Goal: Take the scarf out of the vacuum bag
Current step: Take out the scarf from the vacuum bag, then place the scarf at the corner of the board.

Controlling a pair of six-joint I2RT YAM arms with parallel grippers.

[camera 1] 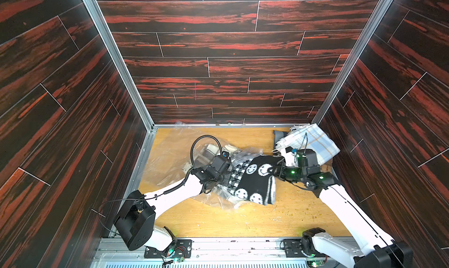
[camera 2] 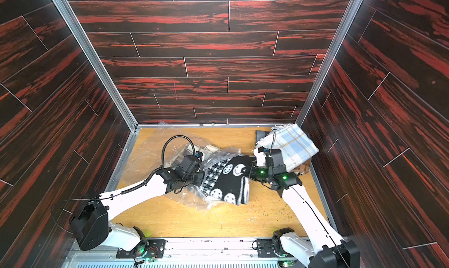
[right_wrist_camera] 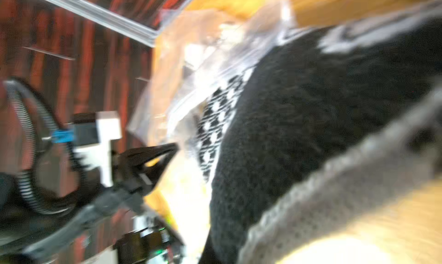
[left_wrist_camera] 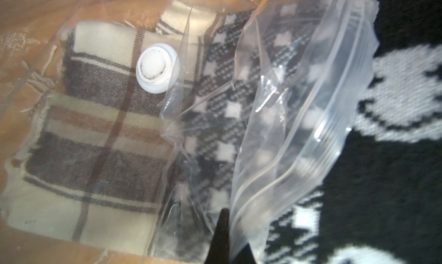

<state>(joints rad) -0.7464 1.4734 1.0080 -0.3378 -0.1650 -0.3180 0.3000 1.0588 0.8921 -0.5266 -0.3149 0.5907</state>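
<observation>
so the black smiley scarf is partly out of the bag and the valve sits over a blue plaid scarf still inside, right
Not quite. In the left wrist view the valve sits over a brown and cream plaid scarf, not a blue one. The rest holds: the black smiley scarf is partly out of the vacuum bag.

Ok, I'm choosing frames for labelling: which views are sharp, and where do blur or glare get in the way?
In both top views, sharp and evenly lit; the black smiley scarf reads clearly. In the left wrist view, the valve is crisp, with glare streaks on the vacuum bag. In the right wrist view, heavy motion blur smears scarf and bag.
</observation>
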